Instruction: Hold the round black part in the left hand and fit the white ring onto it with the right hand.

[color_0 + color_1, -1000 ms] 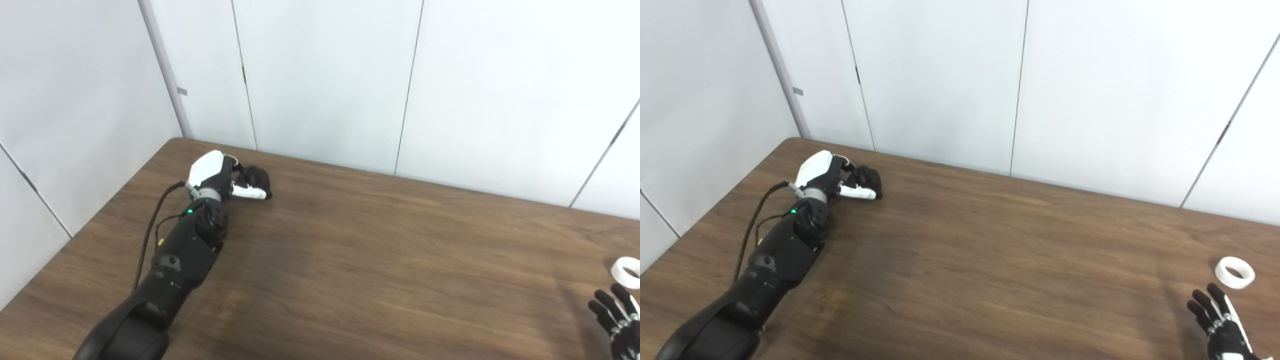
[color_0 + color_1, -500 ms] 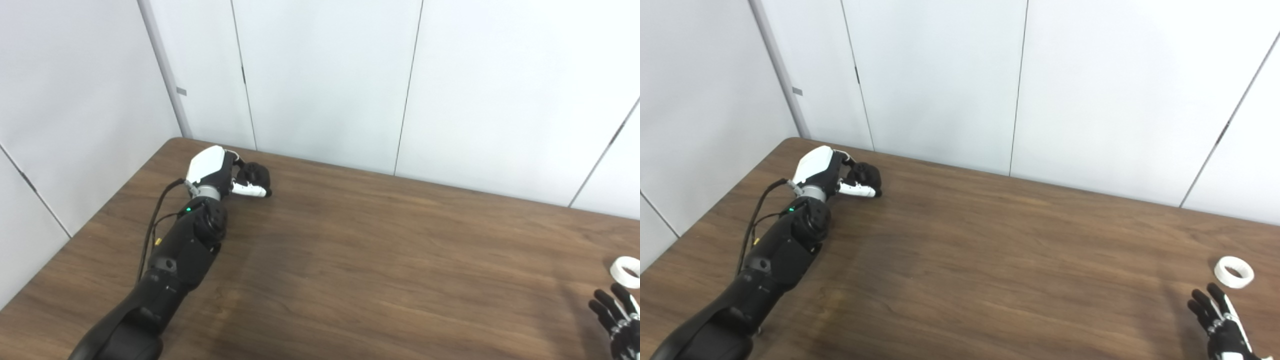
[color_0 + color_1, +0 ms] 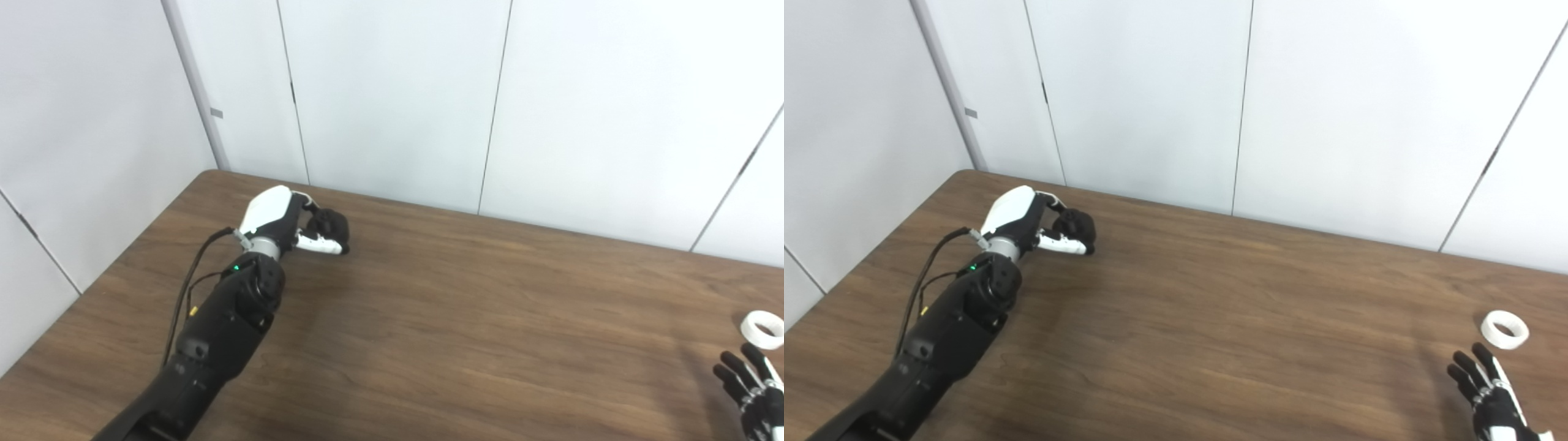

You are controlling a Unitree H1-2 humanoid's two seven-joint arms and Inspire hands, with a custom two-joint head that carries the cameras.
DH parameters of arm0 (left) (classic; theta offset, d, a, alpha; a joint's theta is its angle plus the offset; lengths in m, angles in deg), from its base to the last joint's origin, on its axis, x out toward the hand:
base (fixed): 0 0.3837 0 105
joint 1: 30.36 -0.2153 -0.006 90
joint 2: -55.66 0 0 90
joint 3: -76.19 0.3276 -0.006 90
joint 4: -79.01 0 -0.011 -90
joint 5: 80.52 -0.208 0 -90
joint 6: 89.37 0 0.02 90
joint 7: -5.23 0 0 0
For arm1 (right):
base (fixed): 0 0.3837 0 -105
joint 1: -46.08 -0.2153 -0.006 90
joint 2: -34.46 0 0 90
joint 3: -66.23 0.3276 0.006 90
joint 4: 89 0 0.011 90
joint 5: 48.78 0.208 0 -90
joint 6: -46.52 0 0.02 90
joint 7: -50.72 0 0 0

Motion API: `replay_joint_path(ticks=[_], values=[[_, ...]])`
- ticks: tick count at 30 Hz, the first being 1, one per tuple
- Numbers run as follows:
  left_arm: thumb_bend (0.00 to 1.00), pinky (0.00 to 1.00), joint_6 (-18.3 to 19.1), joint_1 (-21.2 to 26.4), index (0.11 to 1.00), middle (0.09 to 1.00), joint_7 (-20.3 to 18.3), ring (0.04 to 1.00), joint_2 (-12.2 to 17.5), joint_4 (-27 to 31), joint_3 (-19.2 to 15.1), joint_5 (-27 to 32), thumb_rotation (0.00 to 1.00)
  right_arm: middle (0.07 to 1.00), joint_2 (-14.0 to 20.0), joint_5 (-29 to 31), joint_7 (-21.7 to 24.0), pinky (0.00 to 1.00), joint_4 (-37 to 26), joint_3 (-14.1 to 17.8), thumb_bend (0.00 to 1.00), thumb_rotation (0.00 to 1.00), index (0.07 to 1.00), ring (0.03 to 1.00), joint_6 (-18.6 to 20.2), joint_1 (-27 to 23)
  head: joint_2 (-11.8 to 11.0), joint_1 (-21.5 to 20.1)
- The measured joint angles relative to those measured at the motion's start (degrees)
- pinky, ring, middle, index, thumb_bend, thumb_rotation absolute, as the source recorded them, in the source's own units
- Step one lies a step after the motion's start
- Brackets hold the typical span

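My left hand (image 3: 288, 222) reaches to the far left part of the table, and its fingers are closed around the round black part (image 3: 331, 224), also seen as the dark lump (image 3: 1077, 224) beyond the white thumb. The white ring (image 3: 1507, 321) lies flat on the table at the far right. My right hand (image 3: 1488, 398) hovers just in front of the ring, fingers spread and empty, a short gap away. In the left eye view the ring (image 3: 762, 326) sits at the frame's right edge, with the right hand (image 3: 750, 391) below it.
The brown wooden table (image 3: 465, 318) runs up to white wall panels at the back and left. A black cable (image 3: 187, 288) hangs along my left forearm.
The left hand with the black part has shifted a little to the right and slightly toward me. The whole picture has also shifted slightly left. The right hand has barely moved.
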Motion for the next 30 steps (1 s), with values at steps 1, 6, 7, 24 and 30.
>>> replay_joint_path(ticks=[1,6,7,24,30], values=[[0.52,1.00,0.07,-0.33,0.482,0.794,-1.03,0.922,-0.66,1.04,-0.39,-0.57,0.05,0.907,0.00,-0.01,0.00,0.95,0.00,0.00,0.57,1.00,0.944,0.897,-0.01,0.00,0.09,-0.17],[0.52,1.00,0.31,-3.11,0.483,0.795,-7.06,0.911,-3.54,8.03,-1.31,-3.67,0.05,0.901,-0.06,-0.86,-0.01,0.93,-0.07,-0.27,0.56,1.00,0.939,0.892,-0.05,-0.04,0.61,-1.93],[0.52,1.00,0.30,-3.65,0.483,0.795,-7.68,0.909,-3.70,9.49,-0.99,-3.74,0.05,0.899,-0.11,-0.86,-0.01,0.92,-0.07,-0.26,0.56,1.00,0.937,0.888,-0.09,-0.08,0.62,-2.11],[0.52,1.00,-0.60,-12.46,0.483,0.842,-11.93,0.951,-7.87,23.35,5.31,-9.92,0.05,0.897,-0.80,-2.30,-0.38,0.92,-0.95,-0.66,0.59,1.00,0.933,0.877,-1.30,0.14,2.37,-6.50],[0.52,1.00,-1.07,-14.45,0.482,0.880,-11.99,0.994,-8.91,24.11,8.15,-10.43,0.05,0.895,-1.80,-2.66,-0.99,0.93,-1.51,-0.93,0.58,1.00,0.936,0.878,-0.88,0.39,2.81,-7.38]])
